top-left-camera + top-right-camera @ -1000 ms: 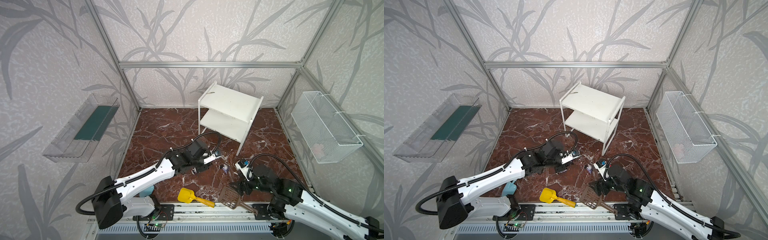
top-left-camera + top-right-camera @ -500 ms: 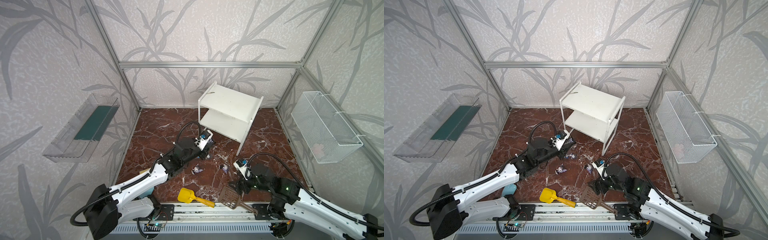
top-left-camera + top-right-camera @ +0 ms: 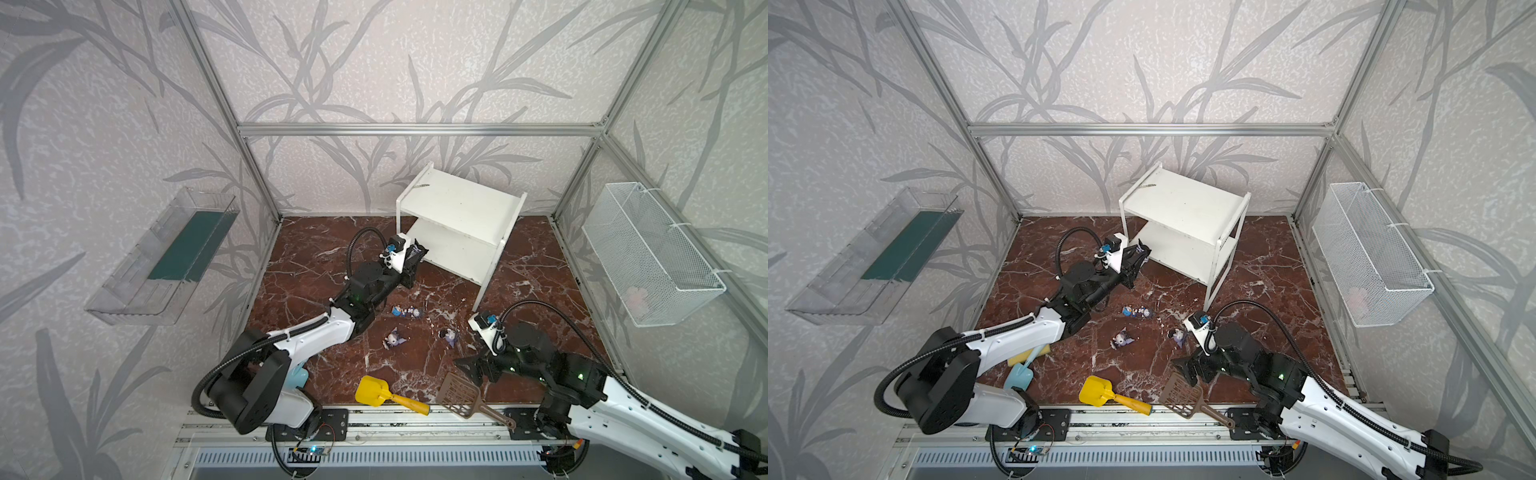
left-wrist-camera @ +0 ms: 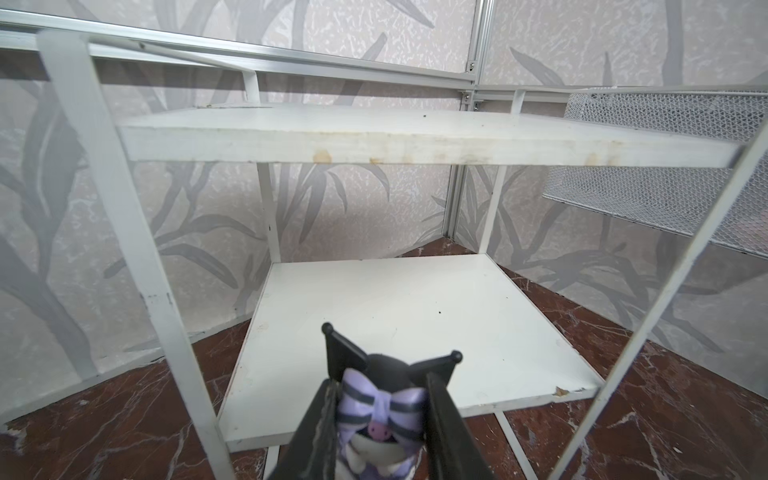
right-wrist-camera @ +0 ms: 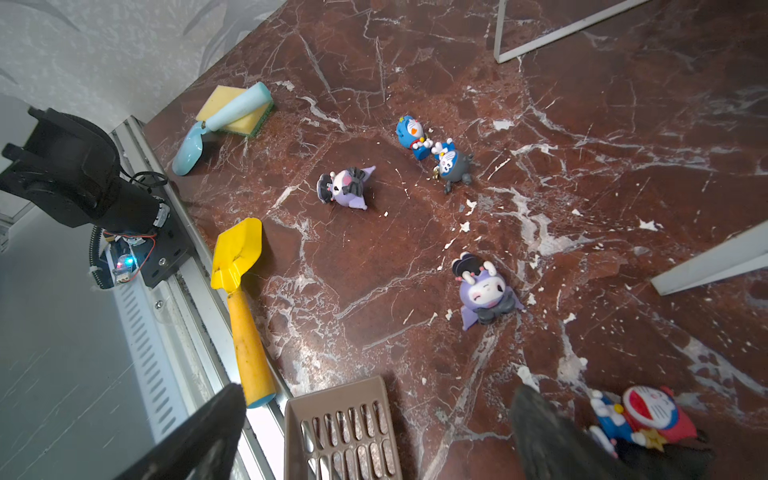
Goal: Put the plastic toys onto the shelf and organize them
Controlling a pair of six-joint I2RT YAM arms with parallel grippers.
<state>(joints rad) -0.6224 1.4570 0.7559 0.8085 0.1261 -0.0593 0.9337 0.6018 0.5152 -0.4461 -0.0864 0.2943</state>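
L hand (image 4: 380, 388) clamped on black/purple figurine (image 4: 380, 419), ears fwd, poised at near edge of shelf's lower tier (image 4: 415, 316). Not yet set down. Shelf (image 3: 461, 203) stands skewed at back of worktop (image 3: 316, 249), both tiers bare.

Risks (my judgement):
- Toy small, big head, narrow base. If released above the board rather than on it, it prob. tips or rolls off the lip.
- Hand goes in close to near post (image 4: 137, 249). A clip there could shove the rack, as nothing visibly pins it.
- Upper board low over the tier, so a high approach may knock the wrist on it.
- Dropped at the edge, it eats room for later toys. Should go deep, to one side.

R hand (image 3: 471, 368) spread wide, empty, low over worktop. Red-headed blue toy (image 5: 644, 415) sits just beside one finger, brown scoop (image 5: 345, 432) under the gap, so closing here may catch the scoop instead.

Rest lie toppled mid-worktop: purple toy (image 5: 345, 187), second purple toy (image 5: 484, 291), blue pair (image 5: 432, 147) touching.
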